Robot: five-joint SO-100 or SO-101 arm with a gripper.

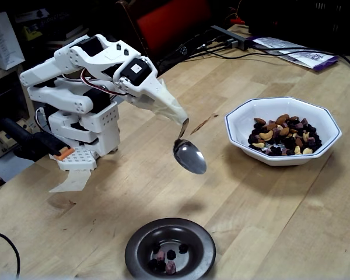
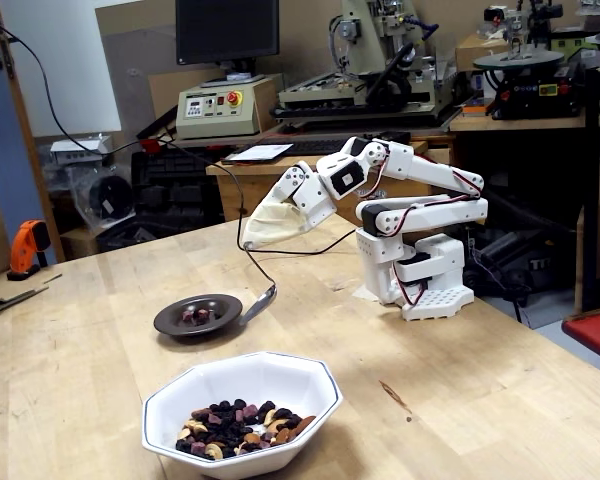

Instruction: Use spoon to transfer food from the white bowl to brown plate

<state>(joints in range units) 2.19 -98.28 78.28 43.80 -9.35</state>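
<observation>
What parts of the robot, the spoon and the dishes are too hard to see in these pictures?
- Gripper fingers: the spoon joins a cream cover on the arm tip, so open or shut cannot be told in either fixed view.
- Brown plate: its near rim is cut off by the bottom edge in a fixed view.
- Food on the plate: too small to count in the other fixed view.
- White bowl: its near wall is cut by the bottom edge.

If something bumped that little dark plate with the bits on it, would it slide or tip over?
The brown plate looks low and flat with a broad rim, so it would probably slide on the smooth wooden table rather than tip. It seems small and holds only a few pieces of food, so likely light. Its glossy look suggests it could chip if dropped.
</observation>
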